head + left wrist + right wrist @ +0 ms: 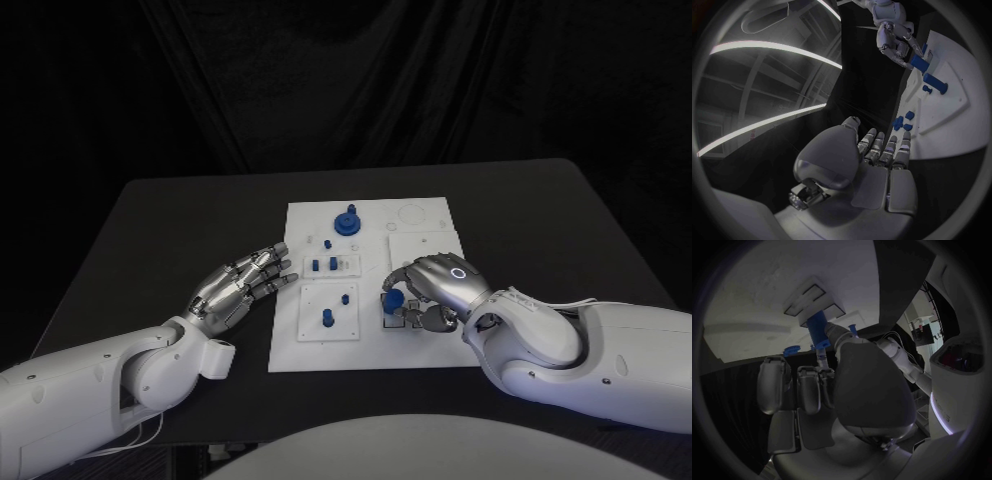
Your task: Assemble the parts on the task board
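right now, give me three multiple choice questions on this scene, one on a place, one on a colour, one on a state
1. Where is the left hand?
A. beside the task board's edge, over the table
B. on the board's far corner
C. under the table

2. What colour is the part that the right hand holds?
A. red
B. blue
C. green

3. What state is the left hand in?
A. holding a part
B. fist closed
C. holding nothing

Key: 1 A, head view shows it off the board; 2 B, right wrist view; 3 C, fingers extended, nothing in them.
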{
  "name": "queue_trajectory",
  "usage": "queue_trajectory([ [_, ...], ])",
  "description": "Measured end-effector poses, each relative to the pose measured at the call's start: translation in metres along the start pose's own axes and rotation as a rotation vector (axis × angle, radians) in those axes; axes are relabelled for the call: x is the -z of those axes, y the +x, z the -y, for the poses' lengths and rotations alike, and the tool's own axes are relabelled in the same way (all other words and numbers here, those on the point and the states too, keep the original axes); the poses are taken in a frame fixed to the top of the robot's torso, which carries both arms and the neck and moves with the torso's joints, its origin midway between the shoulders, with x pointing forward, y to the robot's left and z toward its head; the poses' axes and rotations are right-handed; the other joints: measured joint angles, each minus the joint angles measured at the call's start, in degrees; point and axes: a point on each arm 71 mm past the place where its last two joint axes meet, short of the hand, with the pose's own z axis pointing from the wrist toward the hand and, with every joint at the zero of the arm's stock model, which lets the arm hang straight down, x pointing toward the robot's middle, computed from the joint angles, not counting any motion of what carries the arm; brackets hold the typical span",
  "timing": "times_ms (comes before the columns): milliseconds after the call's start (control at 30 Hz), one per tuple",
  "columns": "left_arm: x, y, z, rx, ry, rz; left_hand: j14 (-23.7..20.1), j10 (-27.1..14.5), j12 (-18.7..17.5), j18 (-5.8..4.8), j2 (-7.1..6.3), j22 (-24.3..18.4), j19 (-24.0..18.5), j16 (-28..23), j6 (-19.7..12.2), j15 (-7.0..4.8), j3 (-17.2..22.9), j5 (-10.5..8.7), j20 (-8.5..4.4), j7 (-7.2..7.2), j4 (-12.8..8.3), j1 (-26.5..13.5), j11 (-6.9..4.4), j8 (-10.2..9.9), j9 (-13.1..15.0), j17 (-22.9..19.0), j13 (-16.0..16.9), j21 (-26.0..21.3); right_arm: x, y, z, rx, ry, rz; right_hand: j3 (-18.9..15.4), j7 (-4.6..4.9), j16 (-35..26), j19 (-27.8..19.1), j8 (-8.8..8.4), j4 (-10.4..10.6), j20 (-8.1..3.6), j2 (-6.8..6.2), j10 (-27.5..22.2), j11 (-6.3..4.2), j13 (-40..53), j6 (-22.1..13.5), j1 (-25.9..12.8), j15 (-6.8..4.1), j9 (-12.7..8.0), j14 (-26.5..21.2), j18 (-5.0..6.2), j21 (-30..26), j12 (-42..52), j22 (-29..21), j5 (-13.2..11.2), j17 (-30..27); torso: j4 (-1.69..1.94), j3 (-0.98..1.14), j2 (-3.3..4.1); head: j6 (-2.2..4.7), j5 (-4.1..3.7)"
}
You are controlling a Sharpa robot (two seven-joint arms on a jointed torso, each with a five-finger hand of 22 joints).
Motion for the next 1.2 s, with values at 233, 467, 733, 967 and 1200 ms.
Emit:
queue_trajectory([
  [233,-0.001,0.001,0.0,0.001,-0.001,-0.002,0.0,0.0,0.2,0.0,0.0,0.0,0.0,0.0,0.2,0.0,0.2,0.0,0.0,0.21,0.2,0.0,0.0,0.0,0.0,0.0,0.0,0.0,0.001,0.0,-0.001,0.005,-0.005,-0.003,-3.8,-1.85,0.0,0.0,10.28,0.5,-0.42,0.16,0.0,-0.62,0.0,-3.6,-1.8,-0.76,0.0,0.1,0.0,0.0,0.0,0.0,-1.4,0.0,-0.01,0.0,0.0,0.0,0.03],
  [467,0.0,0.0,-0.001,0.002,-0.002,-0.002,0.0,0.0,0.2,0.0,0.0,0.0,0.0,0.0,0.2,0.0,0.2,0.0,0.0,0.21,0.2,0.0,-0.01,0.0,0.0,0.0,0.0,0.0,0.002,0.002,-0.002,0.014,-0.01,-0.012,-6.0,-1.94,0.0,0.2,15.41,2.0,-0.62,0.44,-0.2,-0.83,0.0,-5.5,-2.1,-0.75,0.2,0.1,0.0,0.0,0.0,0.0,-2.3,0.0,-0.02,-0.01,-0.01,0.0,0.18],
  [733,0.0,0.0,0.0,0.002,-0.003,-0.002,0.0,0.0,0.2,0.0,0.0,0.0,0.0,0.0,0.2,0.0,0.2,0.0,0.0,0.21,0.2,0.0,-0.01,0.0,0.0,0.0,0.0,0.0,0.008,0.01,-0.009,0.015,-0.027,-0.035,-6.7,-2.34,0.0,0.2,15.41,2.0,-1.02,-0.02,-0.2,-1.25,0.0,-6.7,-1.6,-1.15,19.5,0.1,-0.01,-0.4,0.0,0.0,-0.2,0.0,-0.01,-0.01,-0.01,0.0,0.24],
  [967,-0.001,0.0,-0.001,0.002,-0.006,-0.004,0.0,0.2,0.2,0.0,0.0,0.0,0.0,0.0,0.2,0.0,0.2,0.0,0.0,0.21,0.2,0.0,0.16,0.0,0.0,0.0,0.0,0.0,0.01,0.014,-0.01,0.028,-0.032,-0.056,-10.6,-1.54,0.0,0.2,22.18,4.8,-1.02,-0.23,-0.2,-1.24,0.0,-12.0,-2.2,-1.15,18.9,0.1,0.0,-1.4,0.0,0.0,-2.9,0.0,-0.01,0.0,-0.01,0.0,0.11],
  [1200,-0.001,0.0,-0.001,0.003,-0.008,-0.004,0.0,0.2,0.2,0.0,0.0,0.0,0.0,0.0,0.2,0.0,0.2,0.0,0.0,0.2,0.2,0.0,0.19,0.0,0.1,0.0,0.0,0.0,0.014,0.018,-0.008,0.038,-0.025,-0.091,-16.2,-0.98,-0.3,-0.1,18.32,5.6,-0.71,1.0,-0.2,-1.24,0.0,-16.1,-5.5,-1.15,14.8,0.1,0.92,-3.0,0.0,0.0,-5.9,0.0,-0.01,0.0,-0.01,0.0,0.15],
])
